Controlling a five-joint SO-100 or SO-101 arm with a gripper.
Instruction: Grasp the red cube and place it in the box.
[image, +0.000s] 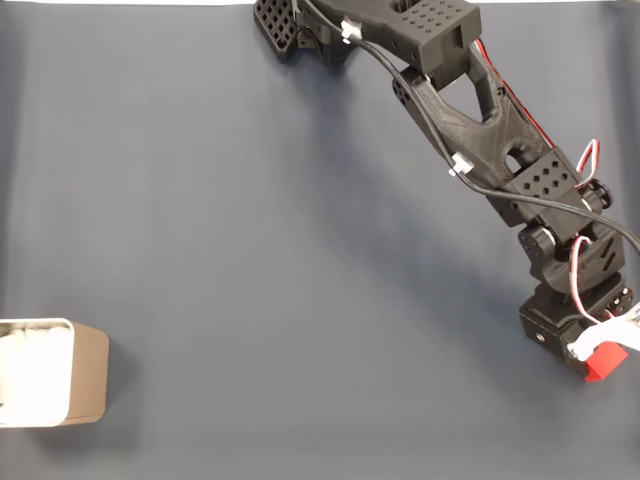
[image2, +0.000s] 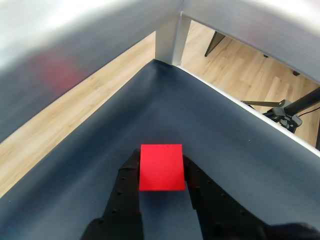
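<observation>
The red cube (image: 608, 362) is at the far right of the fixed view, held at the tip of the black arm. My gripper (image: 598, 356) is shut on it. In the wrist view the red cube (image2: 161, 167) sits squarely between the two black fingers (image2: 125, 175), its flat top face toward the camera. The frames do not tell whether it is off the mat. The box (image: 92, 375), tan-walled with a white rim and white lining, stands at the lower left edge of the fixed view, far from the gripper.
A dark blue-grey mat (image: 280, 250) covers the table. The arm's base (image: 290, 30) is at the top centre. In the wrist view the table's corner (image2: 160, 62) lies just ahead, with a metal frame leg (image2: 170, 40) and wooden floor beyond.
</observation>
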